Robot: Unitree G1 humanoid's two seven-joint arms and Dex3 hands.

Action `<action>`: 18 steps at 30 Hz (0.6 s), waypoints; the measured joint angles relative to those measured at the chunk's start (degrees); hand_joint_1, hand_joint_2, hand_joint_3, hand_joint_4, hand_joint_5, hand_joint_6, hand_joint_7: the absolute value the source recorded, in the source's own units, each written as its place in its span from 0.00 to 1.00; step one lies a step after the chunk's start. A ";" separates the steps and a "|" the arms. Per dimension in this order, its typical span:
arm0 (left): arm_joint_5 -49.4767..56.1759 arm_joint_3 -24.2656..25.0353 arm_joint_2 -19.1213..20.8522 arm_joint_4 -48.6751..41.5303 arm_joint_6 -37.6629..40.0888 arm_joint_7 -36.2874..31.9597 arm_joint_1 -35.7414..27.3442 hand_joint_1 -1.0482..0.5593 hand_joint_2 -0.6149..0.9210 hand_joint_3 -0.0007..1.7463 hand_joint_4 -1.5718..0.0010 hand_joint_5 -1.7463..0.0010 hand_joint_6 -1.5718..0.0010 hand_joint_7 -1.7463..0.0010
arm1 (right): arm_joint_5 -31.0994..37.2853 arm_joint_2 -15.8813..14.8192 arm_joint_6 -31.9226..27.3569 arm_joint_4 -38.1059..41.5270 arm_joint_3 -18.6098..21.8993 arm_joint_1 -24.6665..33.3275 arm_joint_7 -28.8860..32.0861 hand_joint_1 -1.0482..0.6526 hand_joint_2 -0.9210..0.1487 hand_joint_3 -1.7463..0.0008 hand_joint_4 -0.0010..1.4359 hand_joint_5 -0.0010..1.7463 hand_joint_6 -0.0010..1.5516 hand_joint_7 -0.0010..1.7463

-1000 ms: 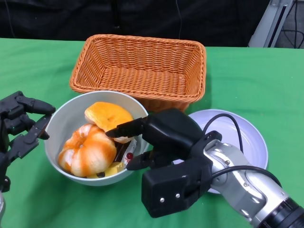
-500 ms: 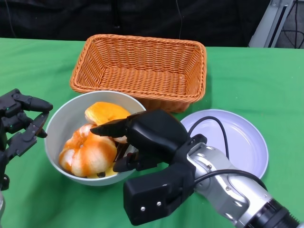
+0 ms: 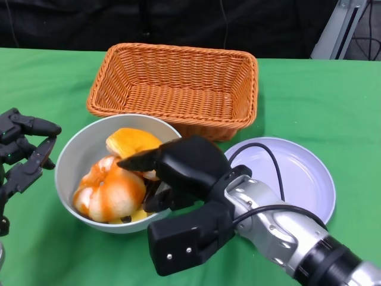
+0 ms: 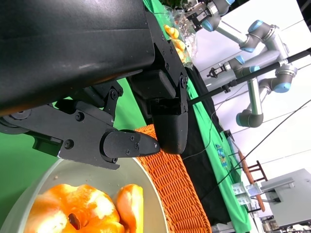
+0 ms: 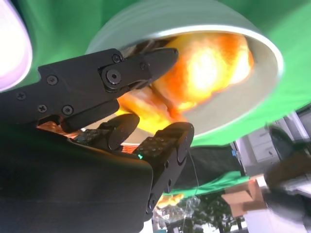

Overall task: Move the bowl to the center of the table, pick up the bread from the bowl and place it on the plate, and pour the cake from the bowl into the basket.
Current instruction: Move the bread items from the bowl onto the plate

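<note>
The pale bowl (image 3: 66,159) stands on the green cloth in front of the basket. In it lie a glazed orange bread ring (image 3: 110,190) and a golden bun (image 3: 134,143). A yellow bit of cake (image 3: 143,211) shows under the ring, mostly hidden. My right hand (image 3: 184,173) reaches over the bowl's right rim, fingers spread just above the breads and gripping nothing. The right wrist view shows its fingertips (image 5: 155,60) close to the bread (image 5: 209,63) inside the bowl (image 5: 262,46). My left hand (image 3: 22,156) waits closed just left of the bowl, apart from it.
The wicker basket (image 3: 178,83) sits right behind the bowl, almost touching it. The grey plate (image 3: 303,179) lies to the bowl's right, partly under my right forearm. In the left wrist view the basket (image 4: 177,187) rises past the bowl rim (image 4: 148,191).
My right hand has slid left and further over the bowl, so its fingertips now hang above the breads. The left hand has drifted slightly left. The bowl has stayed put.
</note>
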State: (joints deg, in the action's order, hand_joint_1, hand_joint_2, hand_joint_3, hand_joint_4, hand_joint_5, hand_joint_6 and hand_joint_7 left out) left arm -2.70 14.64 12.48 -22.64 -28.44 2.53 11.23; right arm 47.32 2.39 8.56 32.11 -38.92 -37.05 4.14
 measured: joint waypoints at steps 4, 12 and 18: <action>0.17 0.00 -0.01 0.36 -0.06 -0.51 -0.03 0.48 1.00 0.17 0.47 0.14 0.46 0.38 | 0.88 1.46 0.33 4.03 -1.39 -2.71 0.74 0.15 0.00 0.99 0.35 0.00 0.38 0.00; 1.25 -0.05 -0.48 2.04 -0.08 -1.63 -0.06 0.47 1.00 0.18 0.49 0.14 0.48 0.37 | 2.82 3.79 1.36 10.86 -3.69 -5.90 5.61 0.12 0.00 0.98 0.31 0.00 0.26 0.00; 1.29 -0.04 -1.06 2.39 -0.09 -2.56 -0.06 0.46 1.00 0.17 0.50 0.11 0.48 0.36 | 2.88 4.20 2.00 12.63 -4.36 -6.29 8.68 0.11 0.00 0.98 0.29 0.00 0.22 0.00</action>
State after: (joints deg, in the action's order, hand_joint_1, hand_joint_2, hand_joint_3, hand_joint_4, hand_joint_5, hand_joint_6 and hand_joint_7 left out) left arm -1.42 14.60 11.42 -20.26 -28.54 -0.03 11.17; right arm 50.20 6.59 10.56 44.74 -43.28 -43.34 12.81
